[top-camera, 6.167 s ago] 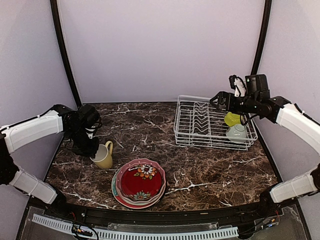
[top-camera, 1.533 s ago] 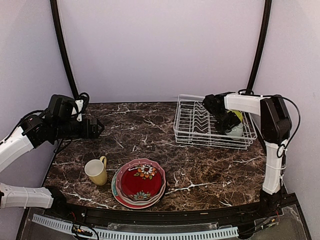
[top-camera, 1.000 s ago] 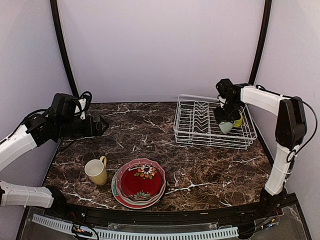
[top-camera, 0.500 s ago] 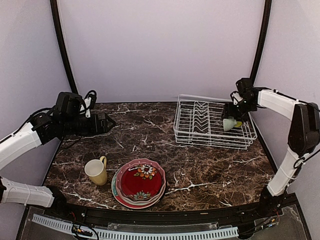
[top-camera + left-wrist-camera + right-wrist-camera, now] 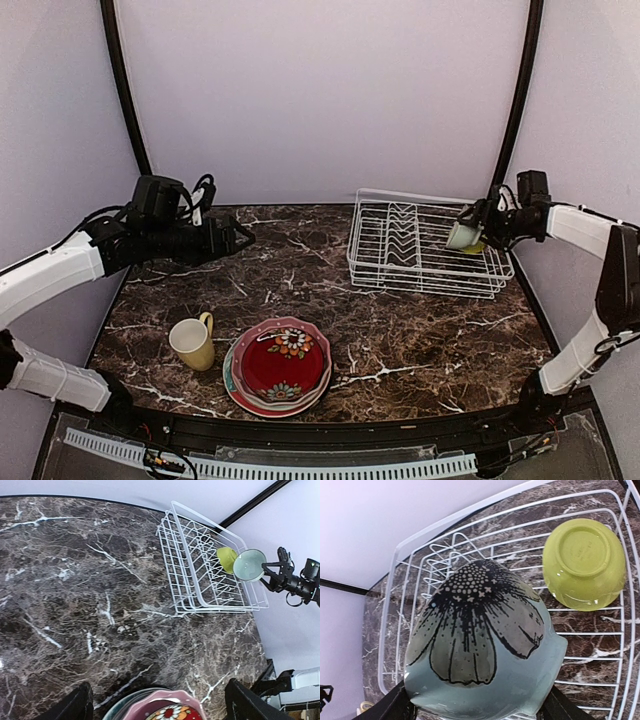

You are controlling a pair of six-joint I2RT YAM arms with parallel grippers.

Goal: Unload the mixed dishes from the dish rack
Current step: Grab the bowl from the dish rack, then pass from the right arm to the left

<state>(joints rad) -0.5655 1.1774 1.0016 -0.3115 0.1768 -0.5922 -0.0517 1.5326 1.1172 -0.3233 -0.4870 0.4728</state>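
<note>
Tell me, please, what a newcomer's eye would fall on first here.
The pale blue cup with its black flower, held by the right gripper above the dish rack's right end. A lime-green bowl lies upside down in the rack; stacked plates and a yellow mug sit front left.

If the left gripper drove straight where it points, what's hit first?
Likely bare marble tabletop ahead of the left gripper, short of the dish rack. Depth is unclear, so the rack's left wall is possible.
</note>
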